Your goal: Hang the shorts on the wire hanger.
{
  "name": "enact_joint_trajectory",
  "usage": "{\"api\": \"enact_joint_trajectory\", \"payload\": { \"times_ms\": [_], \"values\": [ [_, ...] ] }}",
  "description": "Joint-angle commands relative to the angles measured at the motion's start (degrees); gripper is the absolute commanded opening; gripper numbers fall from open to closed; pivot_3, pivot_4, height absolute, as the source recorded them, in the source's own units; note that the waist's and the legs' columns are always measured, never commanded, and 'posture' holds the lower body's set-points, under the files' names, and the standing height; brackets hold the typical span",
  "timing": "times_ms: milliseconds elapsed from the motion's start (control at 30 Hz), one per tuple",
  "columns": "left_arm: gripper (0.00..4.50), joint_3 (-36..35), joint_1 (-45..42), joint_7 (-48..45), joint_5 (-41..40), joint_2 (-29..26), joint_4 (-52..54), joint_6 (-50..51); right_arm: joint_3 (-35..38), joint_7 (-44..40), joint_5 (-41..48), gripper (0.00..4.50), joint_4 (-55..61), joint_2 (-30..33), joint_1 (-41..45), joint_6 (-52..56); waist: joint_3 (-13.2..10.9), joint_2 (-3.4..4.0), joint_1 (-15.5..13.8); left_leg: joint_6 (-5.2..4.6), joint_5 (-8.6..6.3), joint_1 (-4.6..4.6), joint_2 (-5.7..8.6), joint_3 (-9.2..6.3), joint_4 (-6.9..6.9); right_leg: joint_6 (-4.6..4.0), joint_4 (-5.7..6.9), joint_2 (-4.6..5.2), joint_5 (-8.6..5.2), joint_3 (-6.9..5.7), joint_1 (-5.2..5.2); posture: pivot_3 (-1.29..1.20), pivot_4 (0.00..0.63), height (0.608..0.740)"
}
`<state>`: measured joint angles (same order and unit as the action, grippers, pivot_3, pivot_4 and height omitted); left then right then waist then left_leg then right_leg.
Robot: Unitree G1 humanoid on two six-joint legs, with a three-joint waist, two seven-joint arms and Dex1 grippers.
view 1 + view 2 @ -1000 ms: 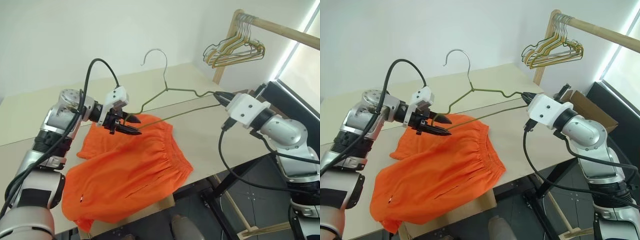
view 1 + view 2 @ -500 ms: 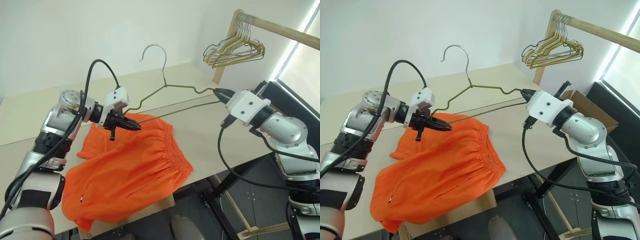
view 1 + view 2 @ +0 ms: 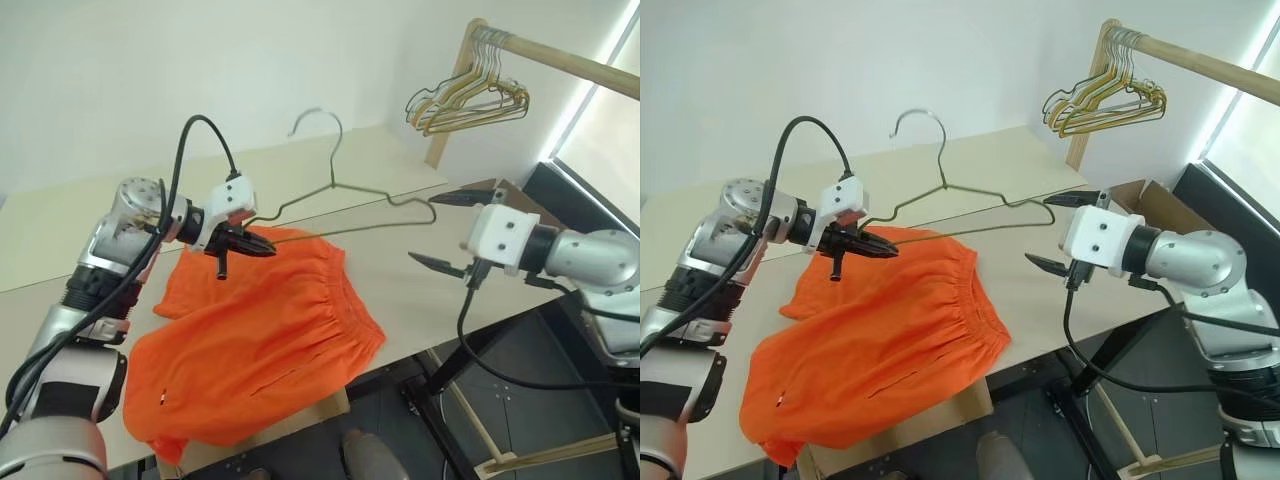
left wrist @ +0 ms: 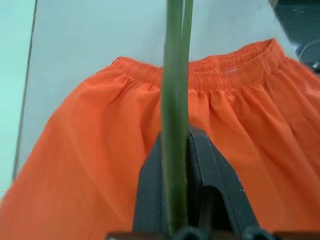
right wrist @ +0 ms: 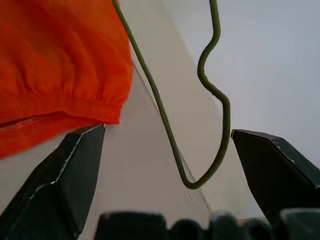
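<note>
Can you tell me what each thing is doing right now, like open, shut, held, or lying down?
Left tool: shut on the wire hanger.
Right tool: open, holding nothing.
Wire hanger: held at one end, raised above the table.
Shorts: lying on the table, not yet hung.
Bunch of hangers: hanging on the wooden rail.

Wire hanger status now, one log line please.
thin grey-green wire hanger: airborne | left gripper: shut on its end | right gripper: open, off it | bright orange shorts: on table, unhung
</note>
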<state>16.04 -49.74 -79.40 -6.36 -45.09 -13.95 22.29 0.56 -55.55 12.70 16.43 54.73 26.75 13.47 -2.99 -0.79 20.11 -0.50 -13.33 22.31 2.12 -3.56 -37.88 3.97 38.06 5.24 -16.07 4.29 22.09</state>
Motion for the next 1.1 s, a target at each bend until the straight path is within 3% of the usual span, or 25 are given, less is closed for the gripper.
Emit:
{"api": "enact_joint_trajectory", "payload": {
  "times_ms": [33,167,300,500,733,833,1100],
  "values": [
    [0.00,-0.04,0.96,0.28,2.73,-2.04,3.48,-5.68,-1.83,-7.76,7.55,4.45,1.69,5.87,10.14,19.68,0.03,0.06,-0.03,0.00,0.00,-0.03,0.00,0.00,0.00,0.00,0.02,0.04,0.00,0.01,0.00,-0.28,0.003,0.740],
    [0.00,-0.83,1.37,-0.22,2.10,-2.09,4.97,-5.97,-11.44,-15.92,7.38,4.45,-1.84,7.94,21.77,31.95,0.04,0.06,-0.44,0.00,0.00,0.00,-0.05,-0.12,0.00,0.01,-0.05,0.00,-0.01,-0.14,-0.02,-0.28,0.005,0.740],
    [0.00,-1.24,1.70,0.27,1.45,-1.82,6.71,-4.97,-19.97,-21.65,7.97,4.45,-6.13,5.34,32.69,43.14,0.04,0.06,-0.63,-0.01,0.00,0.09,0.03,-0.09,-0.01,0.04,-0.03,0.10,-0.02,-0.11,0.08,-0.27,0.004,0.740],
    [0.00,-1.86,2.61,0.78,0.70,-2.04,9.24,-3.43,-28.43,-19.86,0.95,4.45,-11.26,0.80,36.65,43.56,0.05,0.06,-0.87,0.00,0.00,0.18,0.09,-0.14,-0.02,0.04,-0.01,0.20,-0.03,-0.13,0.15,-0.25,0.000,0.740],
    [0.00,-2.05,3.39,1.42,0.88,-1.70,10.18,-2.86,-31.33,-19.00,-2.79,4.45,-16.29,-3.18,36.11,41.99,0.05,0.07,-1.30,0.00,0.00,0.20,0.12,-0.17,-0.07,0.04,0.05,0.21,-0.03,-0.12,0.19,-0.23,0.000,0.740],
    [0.00,-1.99,3.54,1.34,0.79,-1.75,10.51,-2.78,-30.74,-19.03,-3.03,3.88,-17.03,-4.09,36.17,42.54,0.05,0.07,-1.49,0.00,0.00,0.20,0.13,-0.20,-0.07,0.04,0.04,0.20,-0.03,-0.14,0.19,-0.23,0.000,0.740],
    [0.00,-1.97,2.88,0.92,0.66,-1.71,9.64,-3.46,-29.97,-19.92,-2.56,1.10,-16.96,-4.07,35.68,42.83,0.06,0.07,-1.97,0.00,0.00,0.23,0.16,-0.25,-0.09,0.04,0.04,0.22,-0.03,-0.16,0.19,-0.24,0.000,0.740]
  ]
}}
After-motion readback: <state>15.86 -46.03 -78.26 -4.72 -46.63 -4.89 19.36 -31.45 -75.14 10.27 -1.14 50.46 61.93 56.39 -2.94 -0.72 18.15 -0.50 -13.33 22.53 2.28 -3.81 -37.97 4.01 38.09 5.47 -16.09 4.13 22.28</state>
